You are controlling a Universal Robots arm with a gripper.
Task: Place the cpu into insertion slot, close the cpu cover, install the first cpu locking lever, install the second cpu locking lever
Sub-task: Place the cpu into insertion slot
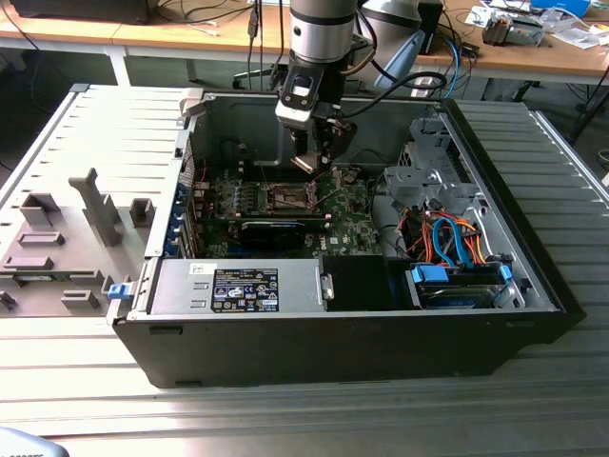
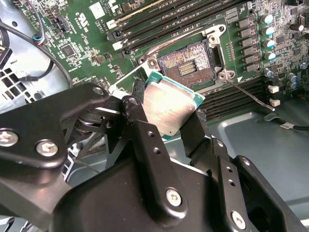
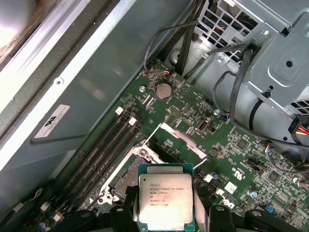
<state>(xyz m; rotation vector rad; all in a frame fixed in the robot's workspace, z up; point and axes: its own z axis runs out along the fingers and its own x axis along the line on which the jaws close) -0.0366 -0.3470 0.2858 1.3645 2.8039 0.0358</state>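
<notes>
My gripper (image 2: 166, 116) is shut on the cpu (image 2: 169, 106), a small square chip with a dull silver top, pinched at two opposite edges. In the first wrist view the cpu (image 3: 165, 200) hangs above the green board, just short of the insertion slot (image 3: 126, 178). The insertion slot (image 2: 188, 67) lies bare, its dark centre showing. The cpu cover (image 3: 177, 140) stands swung up beyond the socket. A thin locking lever (image 2: 248, 94) sticks out from the socket's corner. In the exterior view the gripper (image 1: 314, 160) hovers inside the open case, above the socket (image 1: 288, 198).
Memory slots (image 2: 159, 24) run alongside the socket. A long black card (image 1: 271, 231) lies in front of it. A metal drive cage (image 1: 428, 176) and orange and blue cables (image 1: 447, 238) fill the exterior view's right. The power supply (image 1: 238, 286) sits at the front.
</notes>
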